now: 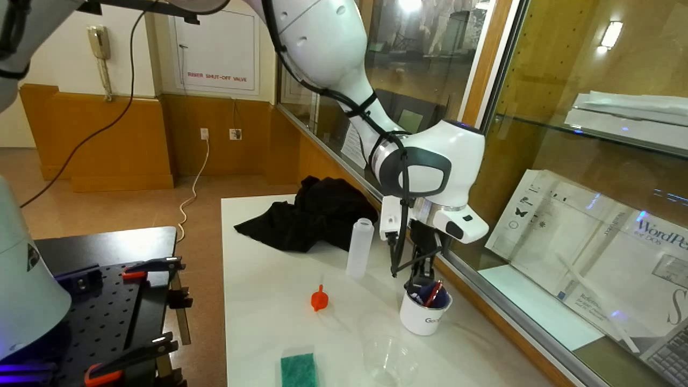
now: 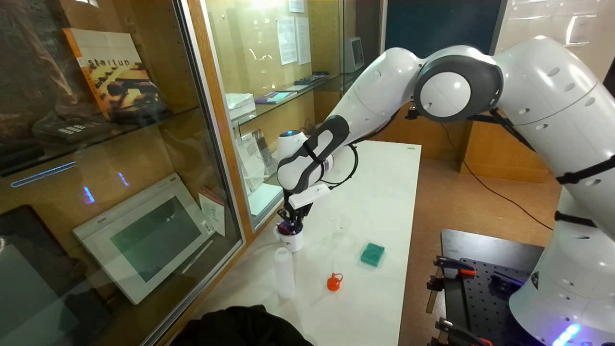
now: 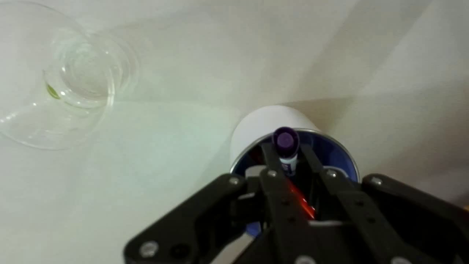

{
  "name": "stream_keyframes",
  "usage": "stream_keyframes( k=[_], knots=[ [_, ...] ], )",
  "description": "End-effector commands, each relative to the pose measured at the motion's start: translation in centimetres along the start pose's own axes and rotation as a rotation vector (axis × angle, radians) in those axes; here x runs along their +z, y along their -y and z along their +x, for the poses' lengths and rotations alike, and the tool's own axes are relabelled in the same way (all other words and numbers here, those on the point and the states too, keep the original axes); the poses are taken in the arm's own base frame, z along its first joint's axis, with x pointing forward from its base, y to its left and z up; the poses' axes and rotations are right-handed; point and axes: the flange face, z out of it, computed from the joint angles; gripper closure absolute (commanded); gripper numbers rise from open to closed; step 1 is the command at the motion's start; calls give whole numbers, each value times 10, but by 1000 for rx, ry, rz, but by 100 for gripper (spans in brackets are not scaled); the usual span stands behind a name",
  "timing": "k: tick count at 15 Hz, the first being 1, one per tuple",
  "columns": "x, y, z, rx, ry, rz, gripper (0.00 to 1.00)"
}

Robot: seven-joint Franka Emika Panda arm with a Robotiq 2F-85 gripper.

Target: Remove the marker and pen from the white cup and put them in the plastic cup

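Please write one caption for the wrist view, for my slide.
End effector at the white cup, marker and pen showing between its fingers; plastic cup apart.

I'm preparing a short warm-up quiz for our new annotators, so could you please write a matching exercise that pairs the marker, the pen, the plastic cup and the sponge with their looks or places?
Things
1. marker
2. pen
3. plastic cup
4. sponge

Descriptions
A. see-through, standing mouth up
B. green, lying on the table
C. purple at its upper end
D. red, tilted in the white cup

Right pairs: 1-C; 2-D; 3-A; 4-B
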Motion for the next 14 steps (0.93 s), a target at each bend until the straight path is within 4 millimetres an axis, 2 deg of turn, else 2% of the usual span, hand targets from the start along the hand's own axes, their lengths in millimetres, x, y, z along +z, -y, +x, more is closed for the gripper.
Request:
stream_keyframes(
  k=[1,6,9,12,14],
  knots=[
    [-51,-6,-11,48,76,16,95],
    [-115,-18,-18,96,124,-20,95],
    [-143,-30,-31,140,173,-66,95],
    [-156,-44,-46,202,196,-113,95],
    [-155,-56,-51,261,189,-130,95]
  ],
)
